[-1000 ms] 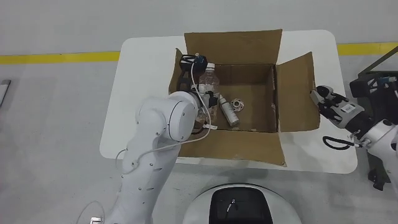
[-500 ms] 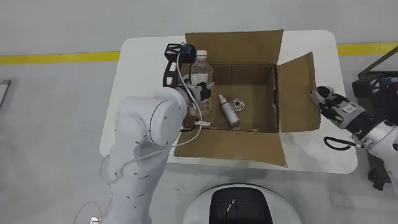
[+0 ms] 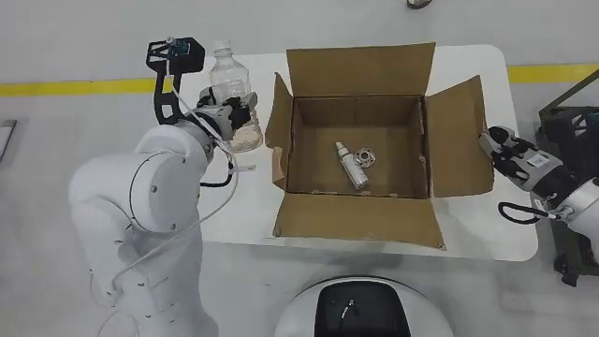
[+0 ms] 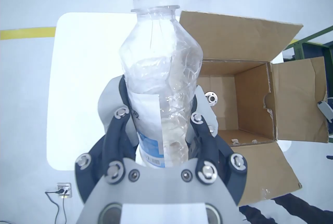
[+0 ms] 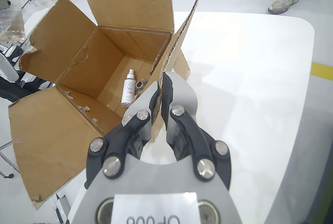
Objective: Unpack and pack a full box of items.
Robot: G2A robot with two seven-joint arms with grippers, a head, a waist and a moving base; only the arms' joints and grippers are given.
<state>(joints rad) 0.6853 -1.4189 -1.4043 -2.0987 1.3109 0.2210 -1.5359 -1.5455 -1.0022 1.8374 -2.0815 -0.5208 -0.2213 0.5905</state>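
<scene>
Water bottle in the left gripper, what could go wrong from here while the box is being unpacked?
1. The bottle is thin, crumpled plastic, and the left gripper holds it low, at the label, so it might slip or tip when set down.
2. It appears to hang near the far left corner of the table; a misplaced release could send it off.
3. The right gripper pinches the right flap of the box; any pull could drag it.

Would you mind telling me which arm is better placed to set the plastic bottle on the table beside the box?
Left: the left claw grips the bottle above bare table beside the box. The right claw is shut on the opposite flap, probably steadying it.
</scene>
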